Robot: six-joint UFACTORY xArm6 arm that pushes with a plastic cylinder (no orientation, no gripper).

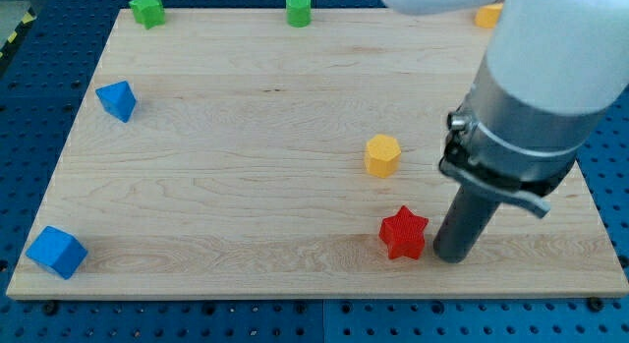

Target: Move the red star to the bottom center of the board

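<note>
The red star (403, 233) lies on the wooden board (246, 186) near the view's bottom edge, right of centre. My tip (453, 256) rests on the board just to the right of the star, about touching its right side. The dark rod rises from there into the grey arm body at the view's upper right.
A yellow hexagonal block (382, 155) sits above the red star. A blue block (56, 252) is at the bottom left corner, another blue block (117, 100) at the left. A green star (147, 9) and green cylinder (298, 9) line the top edge. A yellow block (488, 16) shows partly behind the arm.
</note>
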